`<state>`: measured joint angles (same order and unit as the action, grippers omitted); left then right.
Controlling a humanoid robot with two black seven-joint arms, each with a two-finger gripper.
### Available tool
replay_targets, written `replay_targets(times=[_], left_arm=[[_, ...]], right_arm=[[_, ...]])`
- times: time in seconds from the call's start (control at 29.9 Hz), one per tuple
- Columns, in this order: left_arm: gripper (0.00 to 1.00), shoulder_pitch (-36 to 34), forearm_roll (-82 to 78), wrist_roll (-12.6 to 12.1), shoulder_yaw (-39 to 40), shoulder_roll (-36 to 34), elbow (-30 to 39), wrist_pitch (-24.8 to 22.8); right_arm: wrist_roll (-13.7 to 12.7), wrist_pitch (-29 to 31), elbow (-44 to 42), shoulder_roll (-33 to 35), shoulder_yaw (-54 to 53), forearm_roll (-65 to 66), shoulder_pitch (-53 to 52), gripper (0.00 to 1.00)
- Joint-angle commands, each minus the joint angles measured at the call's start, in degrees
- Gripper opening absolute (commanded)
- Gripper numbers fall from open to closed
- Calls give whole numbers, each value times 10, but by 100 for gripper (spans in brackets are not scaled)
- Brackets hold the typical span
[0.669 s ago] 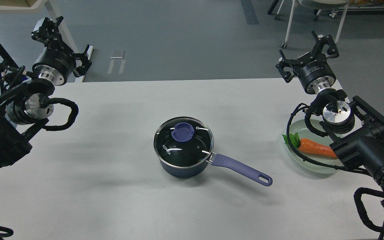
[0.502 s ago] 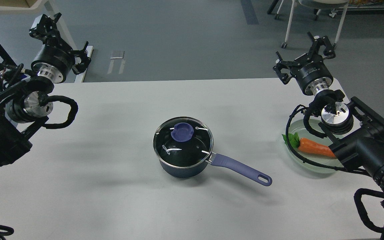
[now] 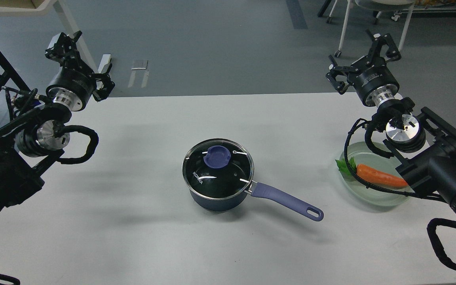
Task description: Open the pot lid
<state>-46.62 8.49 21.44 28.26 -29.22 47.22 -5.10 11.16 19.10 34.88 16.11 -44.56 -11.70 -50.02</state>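
A dark blue pot (image 3: pixel 217 200) stands at the middle of the white table (image 3: pixel 133 221). Its purple handle (image 3: pixel 287 201) points to the front right. The glass lid (image 3: pixel 218 174) sits flat on the pot, with a blue knob (image 3: pixel 217 155) on top. My left gripper (image 3: pixel 84 62) is raised over the table's far left corner, open and empty, far from the pot. My right gripper (image 3: pixel 359 58) is raised over the far right edge, open and empty, also far from the pot.
A pale green plate (image 3: pixel 374 198) holding an orange carrot (image 3: pixel 380 177) sits at the right of the table, under my right arm. A chair (image 3: pixel 370 12) and a white table leg (image 3: pixel 69 35) stand on the grey floor behind.
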Motion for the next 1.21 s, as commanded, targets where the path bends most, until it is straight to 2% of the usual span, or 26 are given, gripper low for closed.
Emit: replay_targets(times=[0.0,0.13,0.27,0.44,0.54,0.64,0.84,1.0,1.17], left_arm=[[100,6,-3,-4,-4,-7,-1,-1],[100,11,-41,-7,-9,-15,-1,-1],[100,21,-56,-3,-10,-19,3,-2],[100,21,-76,-5,-10,-17,3,-12],[100,21,-86,-6,-10,-16,3,-12],[100,19,-88,-5,-10,-17,3,-12],[100,15,-105,-5,-9,-18,13,-13],[100,14,-127,-3,-9,-16,35,-13],[100,17,-129,-1,-9,-15,51,-11]], right_arm=[[-1,-10,39,47,39,44,-28,100],[-1,-31,122,112,87,159,-51,100],[-2,-85,254,190,122,296,-59,100],[-2,-86,317,253,242,411,-144,100],[-2,-86,385,283,321,465,-201,100],[-2,-86,458,304,375,575,-237,100],[4,-90,580,353,434,884,-246,100],[5,-90,635,373,512,997,-245,99],[7,-88,643,366,574,1061,-238,95]])
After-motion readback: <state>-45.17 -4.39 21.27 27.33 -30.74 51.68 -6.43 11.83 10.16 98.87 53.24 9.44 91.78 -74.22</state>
